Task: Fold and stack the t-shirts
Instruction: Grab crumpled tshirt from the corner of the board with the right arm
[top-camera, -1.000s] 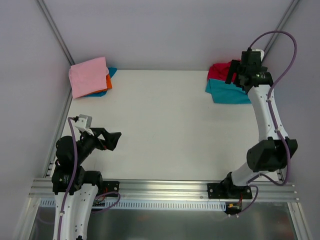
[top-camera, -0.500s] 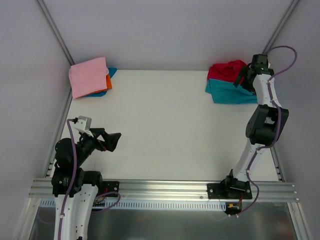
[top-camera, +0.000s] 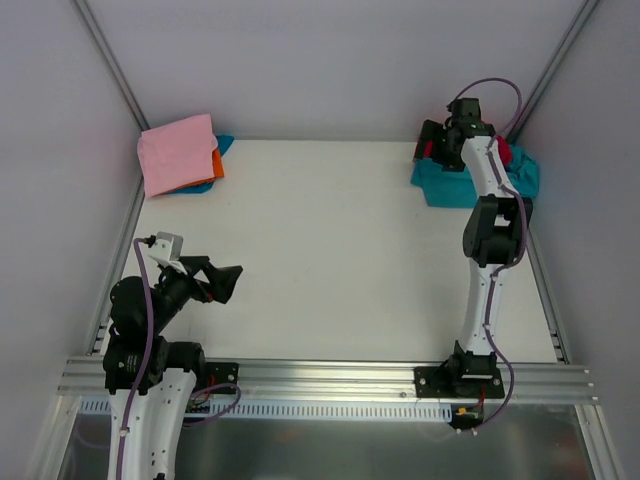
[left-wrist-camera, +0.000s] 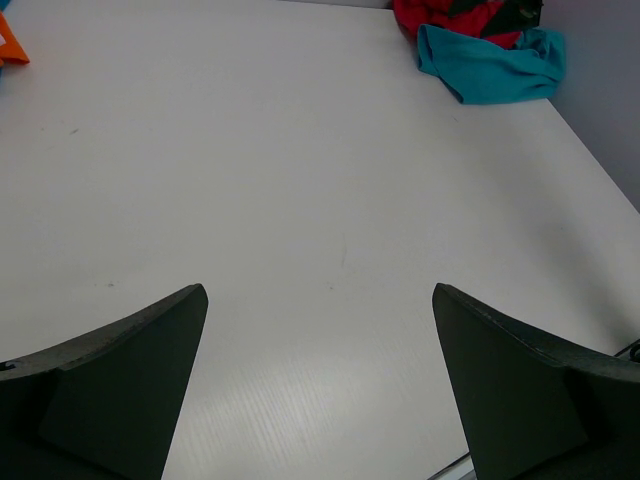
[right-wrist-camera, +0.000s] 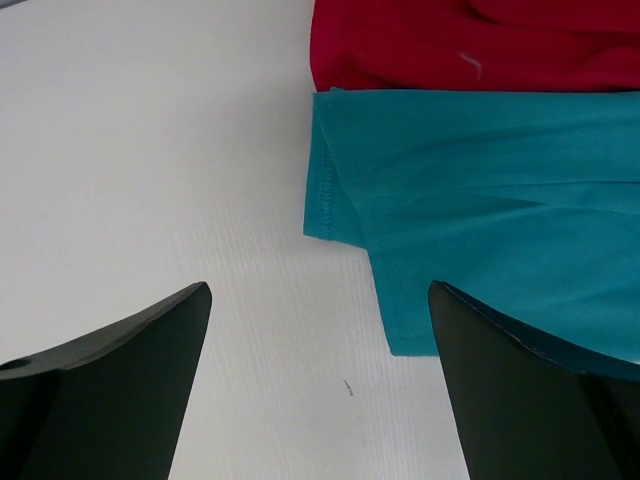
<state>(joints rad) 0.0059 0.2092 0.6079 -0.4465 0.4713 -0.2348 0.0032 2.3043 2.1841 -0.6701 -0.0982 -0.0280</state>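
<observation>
Table (top-camera: 330, 250): folded pink t-shirt (top-camera: 178, 152) tops orange t-shirt (top-camera: 217, 163) and blue t-shirt (top-camera: 225, 143) at far-left corner. Teal t-shirt (right-wrist-camera: 480, 200) and red t-shirt (right-wrist-camera: 450, 40) lie crumpled, touching, at far-right corner. Right arm stretched far out; right gripper (right-wrist-camera: 318, 290) spread wide over teal hem. Left arm tucked near base; left gripper (left-wrist-camera: 320, 290) spread, empty.

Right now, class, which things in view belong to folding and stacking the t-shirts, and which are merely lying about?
Belonging to the job:
teal t-shirt
red t-shirt
pink t-shirt, top of the stack
orange t-shirt beneath it
right gripper, open
left gripper, open

Merely there:
table
aluminium rail
purple cable
</observation>
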